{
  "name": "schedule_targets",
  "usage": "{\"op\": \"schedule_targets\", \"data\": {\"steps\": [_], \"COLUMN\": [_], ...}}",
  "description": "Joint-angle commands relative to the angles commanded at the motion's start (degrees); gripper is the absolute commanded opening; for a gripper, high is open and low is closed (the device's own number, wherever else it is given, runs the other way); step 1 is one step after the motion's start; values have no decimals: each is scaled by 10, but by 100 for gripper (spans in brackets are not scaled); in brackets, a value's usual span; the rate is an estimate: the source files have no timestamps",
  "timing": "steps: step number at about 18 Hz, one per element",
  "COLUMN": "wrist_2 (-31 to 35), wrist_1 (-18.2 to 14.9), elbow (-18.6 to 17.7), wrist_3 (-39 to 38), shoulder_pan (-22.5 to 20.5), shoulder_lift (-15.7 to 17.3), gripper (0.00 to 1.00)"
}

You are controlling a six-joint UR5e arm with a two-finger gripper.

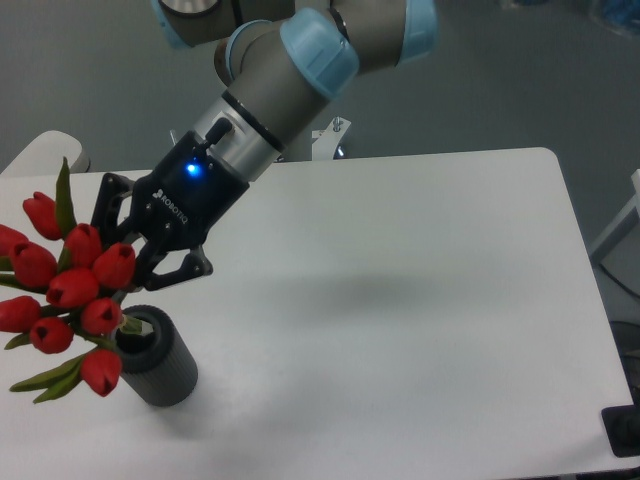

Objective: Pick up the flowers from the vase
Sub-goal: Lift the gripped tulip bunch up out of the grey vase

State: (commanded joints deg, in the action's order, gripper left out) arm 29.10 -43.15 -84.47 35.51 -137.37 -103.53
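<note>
1. Fixed camera, the grasp: the gripper (128, 268) comes in from the upper right and is clenched on the flowers (62, 295), its dark fingers (178, 272) closing around the stems just behind the red buds. The exact contact is hidden by the buds, so the hold on the stems is a judgement from how the bunch hangs off the gripper.

2. Fixed camera, where the bunch is: the buds spread to the left of the fingers, running out past the left edge of the view, with a green leaf standing up at the top and more leaves trailing at the lower left. The lowest bud hangs just beside the vase's left side.

3. Fixed camera, the relation that matters: the vase (160, 358) stands upright on the white table (400, 300), directly below and slightly right of the fingers. Its round mouth shows dark and open, and a stem end appears to sit right at the rim. Whether the stems are fully clear of the mouth cannot be told.

4. Judgement: the bunch's long axis lies tilted, stems toward the vase mouth and buds up-left, so the coming move should carry on upward along that line until the stem ends clear the rim without dragging the vase over.
</note>
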Motion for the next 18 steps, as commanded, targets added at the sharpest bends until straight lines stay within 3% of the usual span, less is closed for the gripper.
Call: {"op": "schedule_targets", "data": {"steps": [5,11,18], "wrist_2": [-4,-9,-26], "wrist_1": [1,3,4], "elbow": [6,15,5], "wrist_3": [8,54,82], "shoulder_pan": [-33,-79,-99], "shoulder_lift": [-4,-33,-42], "gripper": [30,30,30]}}
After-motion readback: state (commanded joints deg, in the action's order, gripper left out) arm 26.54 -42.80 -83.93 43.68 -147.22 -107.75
